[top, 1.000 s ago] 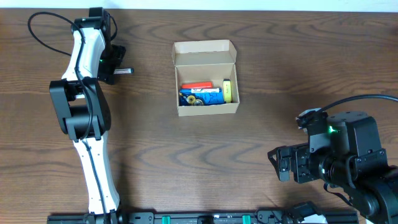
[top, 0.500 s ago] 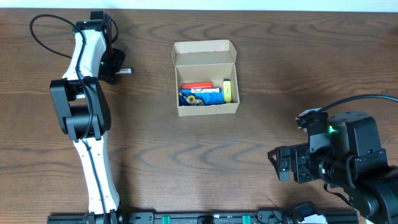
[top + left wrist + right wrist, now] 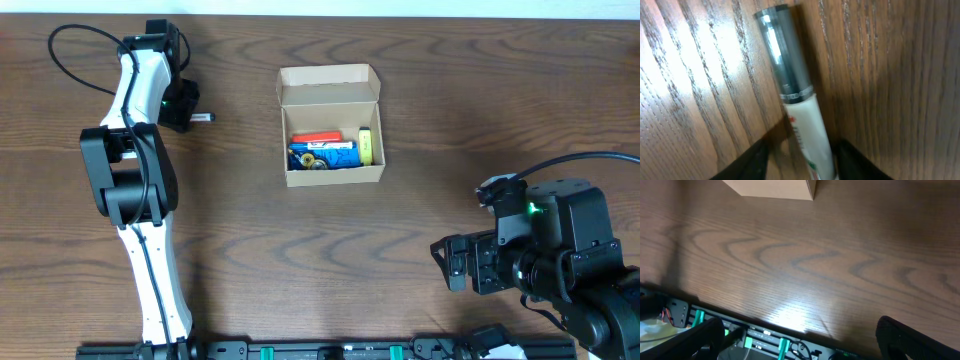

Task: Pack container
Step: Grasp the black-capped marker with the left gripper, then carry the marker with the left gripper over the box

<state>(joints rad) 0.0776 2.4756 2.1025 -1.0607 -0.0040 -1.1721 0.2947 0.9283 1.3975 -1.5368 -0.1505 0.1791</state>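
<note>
The container [image 3: 335, 177] is a small tan cardboard box at the table's middle, its flap lid [image 3: 328, 86] standing open at the back. Red, blue and yellow items lie inside. A corner of the box shows at the top of the right wrist view [image 3: 775, 187]. My left gripper [image 3: 180, 105] is at the far left, low over a cream tube with a black cap [image 3: 800, 105]. The cap end pokes out in the overhead view [image 3: 204, 117]. Its fingers [image 3: 802, 160] straddle the tube with a gap on one side. My right gripper [image 3: 450, 265] is open and empty at the front right.
A black cable [image 3: 75, 45] loops behind the left arm at the back left. The table's front edge with a rail and green clips [image 3: 747, 340] lies just under my right gripper [image 3: 800, 340]. Bare wood lies between the box and both arms.
My left gripper's fingers have drawn in around the tube, and the cap end has shifted slightly toward the front. The right arm and the box have not moved.
</note>
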